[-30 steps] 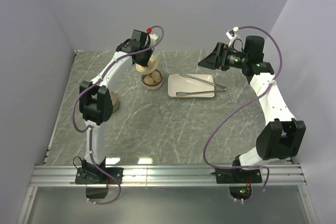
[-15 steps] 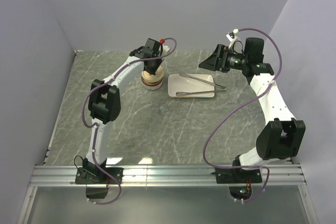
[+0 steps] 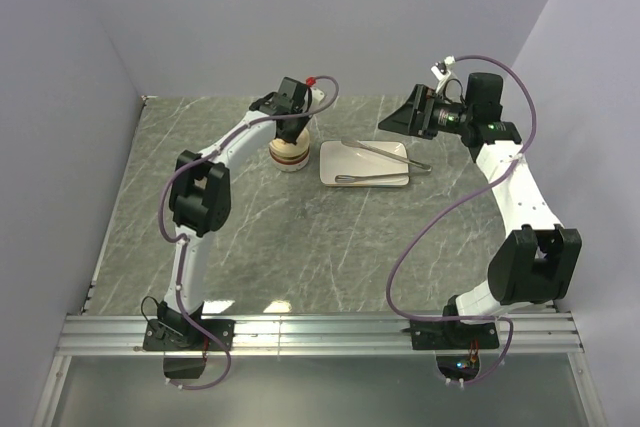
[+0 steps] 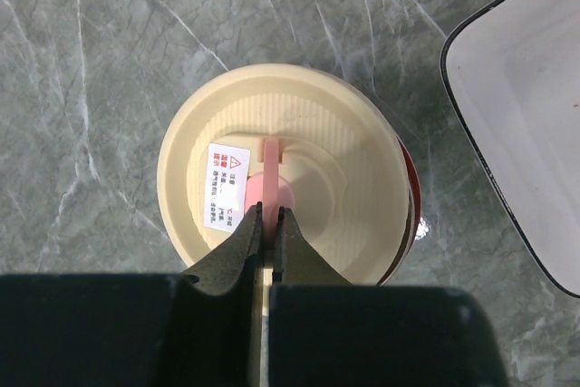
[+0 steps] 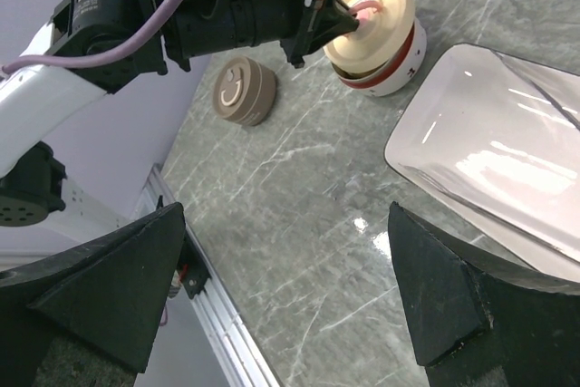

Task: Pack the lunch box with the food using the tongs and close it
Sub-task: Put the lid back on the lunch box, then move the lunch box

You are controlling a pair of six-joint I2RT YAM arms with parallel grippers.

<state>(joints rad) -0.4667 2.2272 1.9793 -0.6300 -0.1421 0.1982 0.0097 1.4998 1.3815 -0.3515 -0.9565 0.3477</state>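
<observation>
A grey marbled worktop seen from above, with two robot arms reaching over its far side; the left claw is pinched shut on a small pink tab at the middle of a round cream lid; the lid is now held tilted over the red-and-white lunch box, which stands just left of a white plate. A second ago the left arm held this lid tilted and lifted behind the open box, with the food showing inside as pale balls; half a second ago the lid had swung over the box; now it covers the box and the food is hidden. The silver tongs lie on the plate, unmoved; the right claw hangs above the plate's far right corner with its jaws spread wide and nothing between them, unchanged from before. A brown round disc lies on the worktop to the left of the lunch box.
</observation>
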